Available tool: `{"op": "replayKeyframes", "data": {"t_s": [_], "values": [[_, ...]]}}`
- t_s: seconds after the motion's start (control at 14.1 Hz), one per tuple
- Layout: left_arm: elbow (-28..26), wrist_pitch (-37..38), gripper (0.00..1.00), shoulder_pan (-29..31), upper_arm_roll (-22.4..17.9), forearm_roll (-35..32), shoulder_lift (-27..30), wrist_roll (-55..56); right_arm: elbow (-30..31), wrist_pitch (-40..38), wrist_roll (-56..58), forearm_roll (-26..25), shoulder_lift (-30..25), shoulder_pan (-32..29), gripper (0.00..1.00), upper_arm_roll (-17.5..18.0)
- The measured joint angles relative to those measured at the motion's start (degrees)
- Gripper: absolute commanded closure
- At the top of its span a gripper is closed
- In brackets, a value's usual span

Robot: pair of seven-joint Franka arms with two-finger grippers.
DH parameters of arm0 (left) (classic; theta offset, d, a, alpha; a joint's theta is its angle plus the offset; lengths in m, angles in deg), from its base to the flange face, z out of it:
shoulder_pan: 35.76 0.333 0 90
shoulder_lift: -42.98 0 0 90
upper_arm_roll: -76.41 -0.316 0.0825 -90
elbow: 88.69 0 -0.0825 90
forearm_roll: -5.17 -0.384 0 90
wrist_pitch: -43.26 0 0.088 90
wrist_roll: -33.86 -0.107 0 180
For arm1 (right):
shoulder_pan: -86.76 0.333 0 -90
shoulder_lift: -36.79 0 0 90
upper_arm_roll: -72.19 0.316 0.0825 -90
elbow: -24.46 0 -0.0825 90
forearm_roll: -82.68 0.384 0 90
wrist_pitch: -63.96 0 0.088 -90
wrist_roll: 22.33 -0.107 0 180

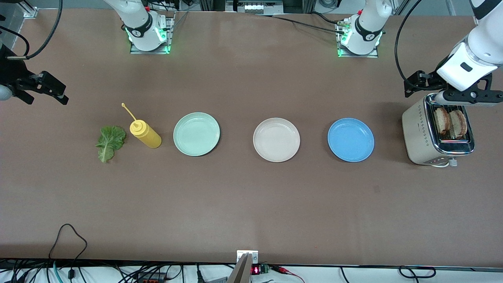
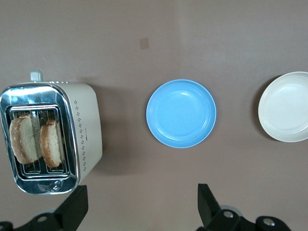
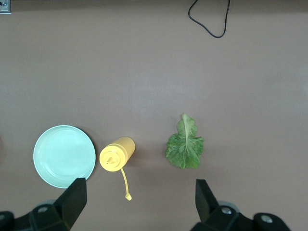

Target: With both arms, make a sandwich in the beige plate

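Right arm reaches in from the side at the right arm's end of the table; the right gripper [image 1: 47, 88] hangs over the table top there, fingers [image 3: 72, 199] spread wide, nothing between them, pointing down at the table in the right wrist view.

Lettuce leaf [image 1: 110, 142] lies flat on the table toward the right arm's end, just beside the yellow squeeze bottle [image 1: 145, 134], not touching it. Bottle stands w/ its thin nozzle tilted up toward the robots' edge. Next along: mint-green plate [image 1: 196, 133], then the beige plate [image 1: 276, 139] about mid-table, then the blue plate [image 1: 350, 140]. All 3 plates sit in a row, well apart, nothing on them.

Toaster [image 1: 416, 133] stands near the left arm's end of the table, beside the blue plate. Two bread slices [image 1: 450, 122] stand upright in its slots, side by side, tops sticking out.

Left arm bends down from above at that end; the left gripper [image 1: 467, 96] hovers well above the toaster's top edge nearest the robots. Its fingers [image 2: 208, 202] are released, wide apart, gripping nothing.
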Motion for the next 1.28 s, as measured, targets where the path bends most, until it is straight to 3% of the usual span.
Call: {"op": "replayKeyframes", "data": {"t_s": [0.5, 0.92, 1.28], "values": [[0.5, 0.4, 0.0, 0.0, 0.0, 0.0, -3.0, 0.5, 0.0, 0.0, 0.0, 0.0, 0.0, 0.0, 0.0, 0.0], [9.4, 4.3, 0.0, 0.0, 0.0, -0.1, -9.6, 0.5, 0.0, 0.0, 0.0, 0.0, 0.0, 0.0, 0.0, 0.0], [10.4, 8.0, 0.0, 2.9, -0.8, -5.2, -11.1, -5.0, 0.0, 0.0, 0.0, 0.0, 0.0, 0.0, 0.0, 0.1]]}}
